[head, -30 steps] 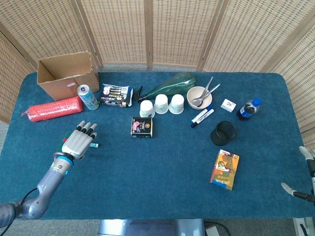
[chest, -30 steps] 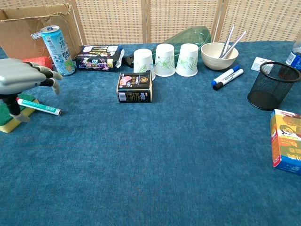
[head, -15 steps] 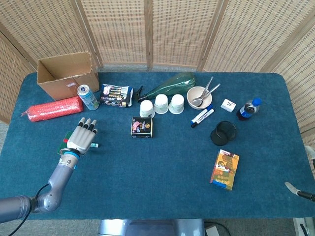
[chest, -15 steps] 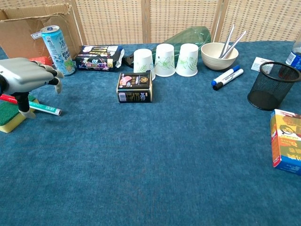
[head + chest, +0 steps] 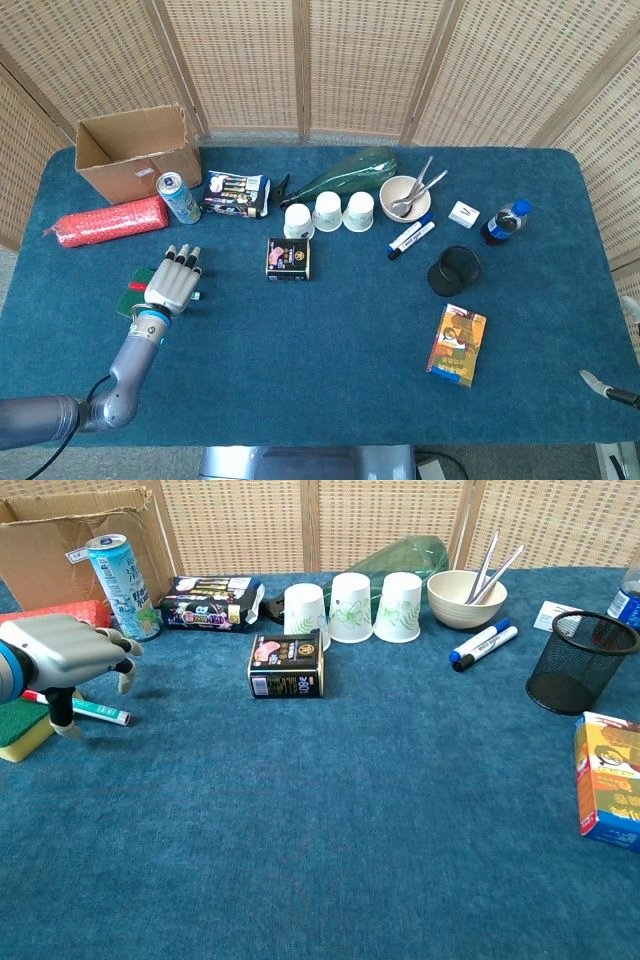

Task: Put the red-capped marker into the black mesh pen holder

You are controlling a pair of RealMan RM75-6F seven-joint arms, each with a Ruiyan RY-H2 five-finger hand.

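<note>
at nine o'clock on the table, the left hand (image 5: 62, 648) hovers palm-down, fingers apart and empty, over the red-capped marker (image 5: 78, 707) beside a sponge (image 5: 20, 729). at three o'clock stands the black mesh pen holder (image 5: 581, 663). right hand barely visible, state unclear.

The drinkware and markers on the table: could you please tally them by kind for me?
White paper cups with green print: 3
Blue-capped white markers: 2
Red-capped marker under the left hand: 1
Teal drink can: 1
Blue-capped dark soda bottle: 1
Green glass bottle lying down: 1
Total: 9
</note>
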